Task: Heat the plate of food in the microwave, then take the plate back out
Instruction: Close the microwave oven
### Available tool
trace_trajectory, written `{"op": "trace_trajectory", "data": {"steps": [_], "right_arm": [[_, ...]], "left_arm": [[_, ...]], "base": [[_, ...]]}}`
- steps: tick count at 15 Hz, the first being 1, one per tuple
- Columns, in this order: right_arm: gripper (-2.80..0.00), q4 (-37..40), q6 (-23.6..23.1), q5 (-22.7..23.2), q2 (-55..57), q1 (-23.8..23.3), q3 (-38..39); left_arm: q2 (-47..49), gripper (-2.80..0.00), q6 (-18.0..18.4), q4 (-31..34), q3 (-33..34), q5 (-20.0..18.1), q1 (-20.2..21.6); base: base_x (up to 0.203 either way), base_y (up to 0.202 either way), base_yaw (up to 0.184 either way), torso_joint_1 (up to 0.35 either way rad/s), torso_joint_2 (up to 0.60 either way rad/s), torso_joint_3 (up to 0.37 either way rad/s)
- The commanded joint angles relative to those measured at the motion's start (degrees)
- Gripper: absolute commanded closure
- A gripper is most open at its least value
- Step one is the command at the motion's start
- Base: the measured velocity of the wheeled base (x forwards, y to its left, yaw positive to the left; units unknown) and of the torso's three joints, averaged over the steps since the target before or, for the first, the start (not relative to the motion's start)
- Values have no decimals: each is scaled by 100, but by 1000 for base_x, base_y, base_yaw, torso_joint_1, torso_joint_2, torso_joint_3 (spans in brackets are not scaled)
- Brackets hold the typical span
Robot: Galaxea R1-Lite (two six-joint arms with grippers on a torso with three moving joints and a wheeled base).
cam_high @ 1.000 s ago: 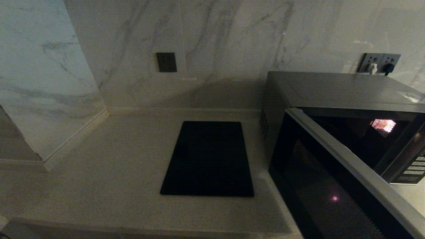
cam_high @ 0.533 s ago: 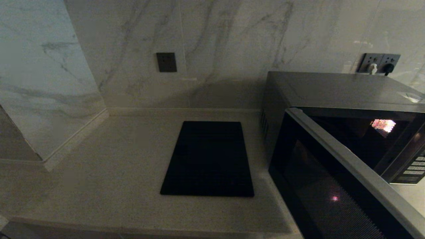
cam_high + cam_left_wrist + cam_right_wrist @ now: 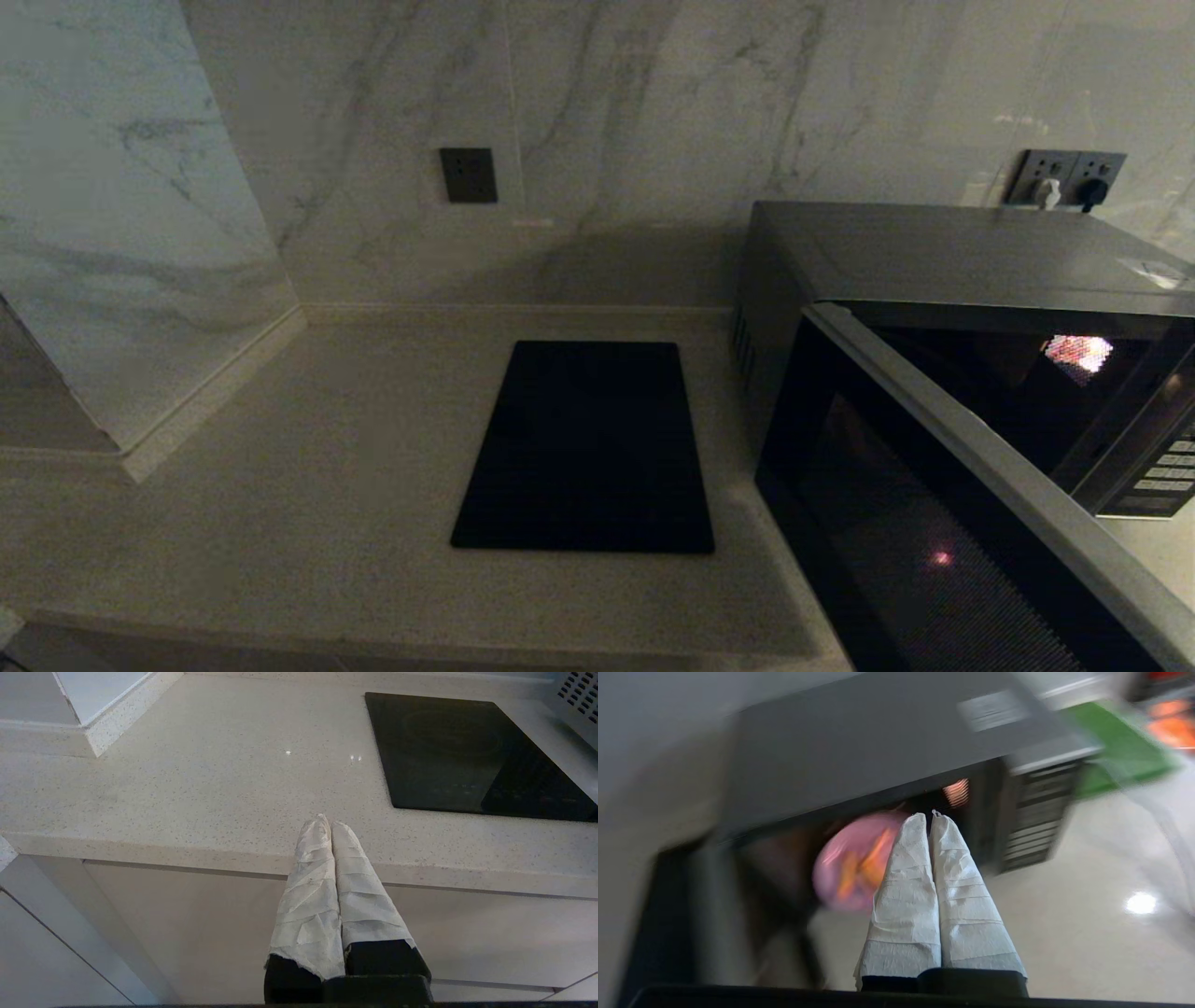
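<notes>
Right wrist view is smeared all over, so the microwave (image 3: 878, 760) is just a grey streak with its button panel (image 3: 1031, 821) unreadable. The plate of food (image 3: 852, 863) inside reads as a pink blob with orange smudges, its right side hidden behind the right gripper (image 3: 927, 814). A green thing (image 3: 1115, 760) at upper right, can't tell what. In the head view the microwave (image 3: 934, 252) runs off the right and bottom edges, and neither arm shows there.
</notes>
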Motion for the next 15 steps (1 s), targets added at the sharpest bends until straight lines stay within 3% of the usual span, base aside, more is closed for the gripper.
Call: {"op": "trace_trajectory", "data": {"steps": [1,3,6,11,15], "right_arm": [[0,1707,224,-39,374,872,-1143],[0,2793,455,-44,566,1528,-1775],[0,3869,529,198,702,2296,-2132],[0,4193,630,523,950,3299,-2358],[0,4189,641,2140,1202,3935,-2790]], "left_arm": [[1,0,-4,-2,0,3,1],[0,0,-4,-2,0,3,1],[1,0,-4,-2,0,1,1],[4,0,-4,-2,0,3,1],[9,0,-4,-2,0,3,1]], "base": [[0,0,0,0,0,0],[0,0,0,0,0,0],[0,0,0,0,0,0],[0,0,0,0,0,0],[0,0,0,0,0,0]]}}
